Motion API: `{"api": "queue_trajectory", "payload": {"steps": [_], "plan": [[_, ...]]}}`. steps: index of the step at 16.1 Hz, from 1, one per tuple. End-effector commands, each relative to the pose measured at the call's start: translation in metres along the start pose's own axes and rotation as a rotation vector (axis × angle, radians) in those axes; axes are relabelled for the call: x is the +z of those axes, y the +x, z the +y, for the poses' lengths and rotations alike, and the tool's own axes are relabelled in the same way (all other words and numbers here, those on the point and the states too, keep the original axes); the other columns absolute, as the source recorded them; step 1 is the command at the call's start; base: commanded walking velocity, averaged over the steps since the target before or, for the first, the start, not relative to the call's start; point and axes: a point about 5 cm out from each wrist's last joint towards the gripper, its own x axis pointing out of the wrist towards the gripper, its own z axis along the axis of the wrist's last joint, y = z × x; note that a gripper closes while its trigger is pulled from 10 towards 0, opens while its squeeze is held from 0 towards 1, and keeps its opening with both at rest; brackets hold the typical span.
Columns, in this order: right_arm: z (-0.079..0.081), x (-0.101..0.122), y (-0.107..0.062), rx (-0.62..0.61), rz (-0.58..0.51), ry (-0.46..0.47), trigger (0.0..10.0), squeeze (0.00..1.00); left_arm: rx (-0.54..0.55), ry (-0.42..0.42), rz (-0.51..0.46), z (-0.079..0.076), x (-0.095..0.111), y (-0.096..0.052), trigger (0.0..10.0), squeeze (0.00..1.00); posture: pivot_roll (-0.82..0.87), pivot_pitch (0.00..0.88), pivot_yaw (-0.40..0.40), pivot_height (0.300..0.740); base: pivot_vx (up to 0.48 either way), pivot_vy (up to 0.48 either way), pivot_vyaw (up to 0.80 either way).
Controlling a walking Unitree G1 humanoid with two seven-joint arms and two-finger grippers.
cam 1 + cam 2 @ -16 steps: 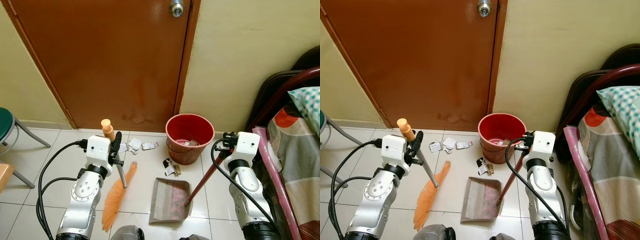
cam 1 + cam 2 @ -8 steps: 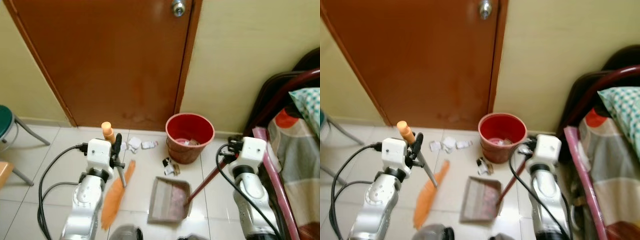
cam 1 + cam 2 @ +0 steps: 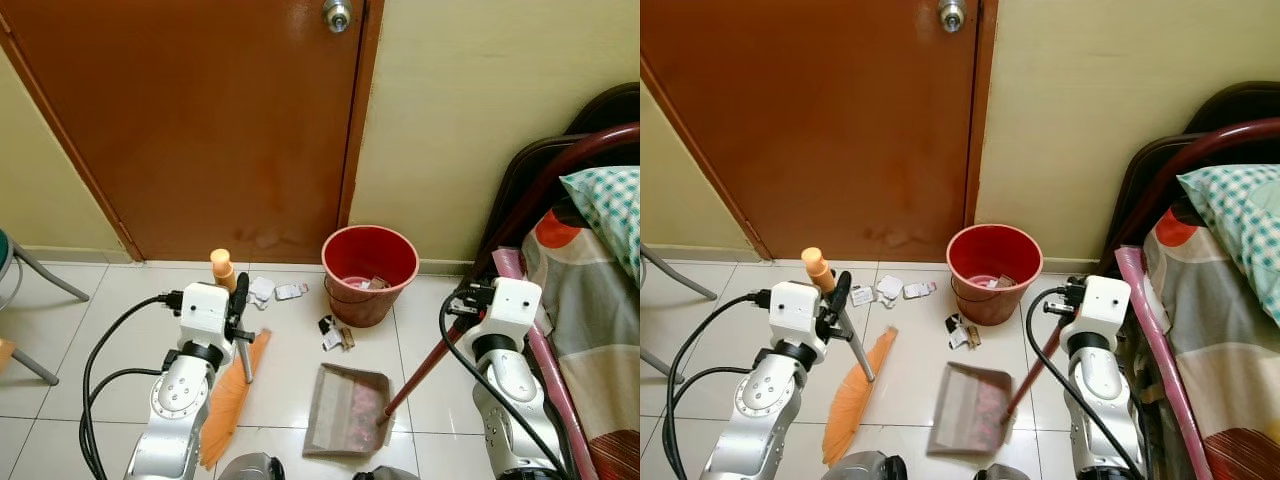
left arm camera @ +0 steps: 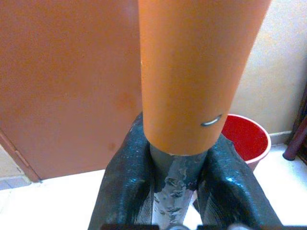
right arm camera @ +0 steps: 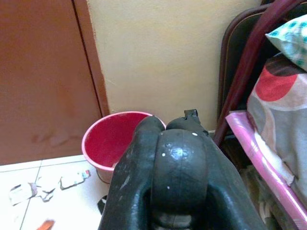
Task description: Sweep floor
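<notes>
Two tools are in hand in the head camera's eye views. The left gripper (image 3: 238,300) is clamped round the grey shaft of the broom (image 3: 228,398), just below its orange end cap, and the orange bristle head trails on the tiles below and behind that grip. The right gripper (image 3: 1068,292) is at the top of the dustpan (image 3: 346,411) handle, a dark red rod slanting down from it to the pan, which lies on the floor between the two arms. Ahead of both sits the red bucket (image 3: 369,273), with paper scraps (image 3: 264,290) and darker litter (image 3: 334,334) on the tiles before it. Both tools look light and stiff in the shaft; the bristles should bend (they will splay if pressed hard), and a hold this high on the broom likely gives reach but little leverage. The robot's lower body is cut off, and the pan's contents are a pinkish blur.

From the left wrist, the fingers (image 4: 125,182) press on the taped grey shaft from both sides, the orange cap towering beyond them and the bucket past that. The bristles are out of frame.

From the right wrist, the fingers (image 5: 129,182) close round a rounded black knob, seemingly the dustpan handle's end. The bucket stands beyond and to the left, scraps to one side; the pan itself is hidden beneath the grip.
</notes>
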Motion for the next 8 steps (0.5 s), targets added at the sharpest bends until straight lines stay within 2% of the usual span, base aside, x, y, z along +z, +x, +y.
{"api": "queue_trajectory", "payload": {"steps": [1,5,6,8], "plan": [[0.000,0.006,0.001,-0.002,-0.020,0.007,10.0,0.00,-0.004,-0.010,-0.020,-0.002,0.005,0.001,10.0,0.00,0.02,0.045,-0.032,0.740,0.000,0.000,0.00],[0.005,0.015,0.006,0.008,-0.032,0.016,10.0,0.00,-0.001,-0.022,-0.036,-0.005,0.010,0.003,10.0,0.00,0.00,0.080,-0.043,0.740,0.000,0.000,-0.80],[0.007,0.020,0.007,0.019,-0.045,0.012,10.0,0.00,-0.005,-0.019,-0.044,-0.006,0.012,0.003,10.0,0.00,-0.01,0.095,-0.049,0.740,0.000,0.000,-0.46],[0.007,0.024,0.007,0.031,-0.055,0.007,10.0,0.00,-0.008,0.008,-0.046,-0.006,0.014,0.003,10.0,0.00,0.00,0.109,-0.052,0.740,0.000,0.000,0.00]]}}
